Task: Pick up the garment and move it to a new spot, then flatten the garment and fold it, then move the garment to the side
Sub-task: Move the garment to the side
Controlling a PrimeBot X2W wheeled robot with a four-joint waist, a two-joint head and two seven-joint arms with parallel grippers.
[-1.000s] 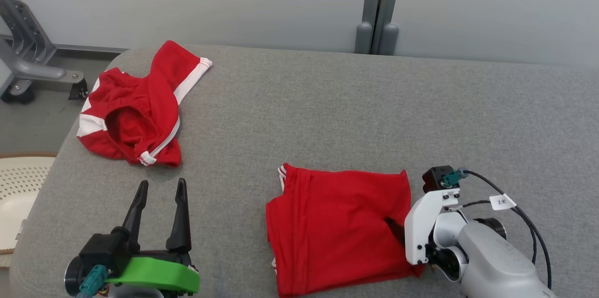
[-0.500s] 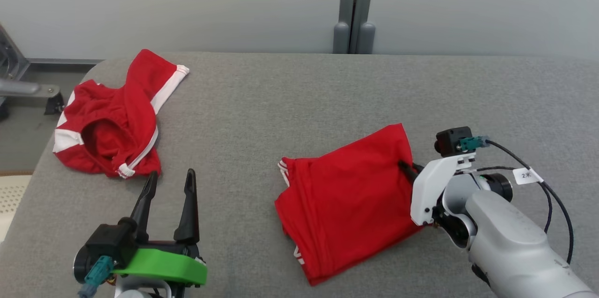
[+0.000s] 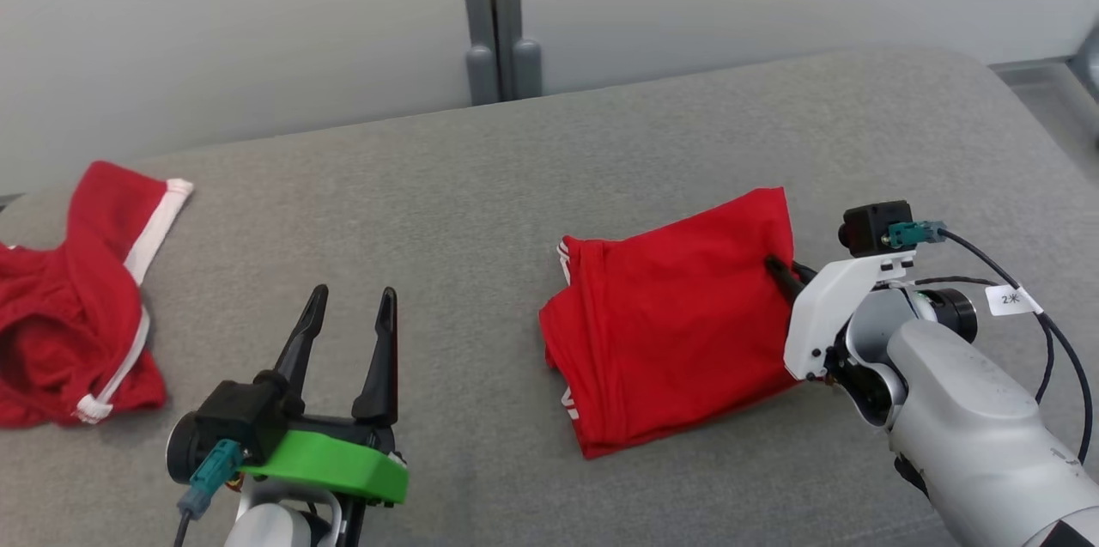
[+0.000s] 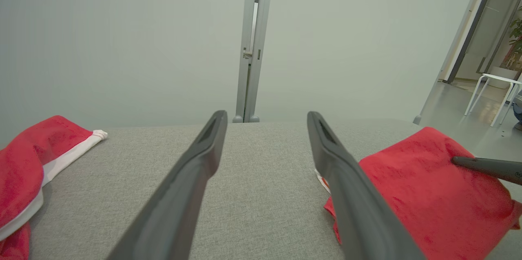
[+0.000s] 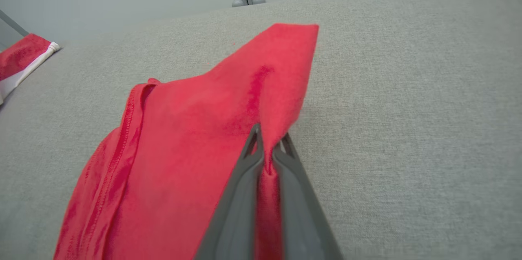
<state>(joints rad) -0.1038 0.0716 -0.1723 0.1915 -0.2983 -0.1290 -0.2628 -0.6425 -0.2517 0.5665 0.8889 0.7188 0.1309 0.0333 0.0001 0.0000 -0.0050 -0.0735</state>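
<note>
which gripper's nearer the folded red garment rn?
Right. The right gripper is shut on an edge of the folded red garment; the left gripper stands open, apart, to its left.

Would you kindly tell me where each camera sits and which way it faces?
Head view: from the head, forward and down at the grey table; open left gripper, right gripper shut on the folded garment.
Left wrist view: wrist-mounted, across the table toward the wall, between its own spread fingers.
Right wrist view: wrist-mounted, down its shut fingers at the folded garment's pinched edge.
All three share the folded garment and the crumpled red-and-white garment.
</note>
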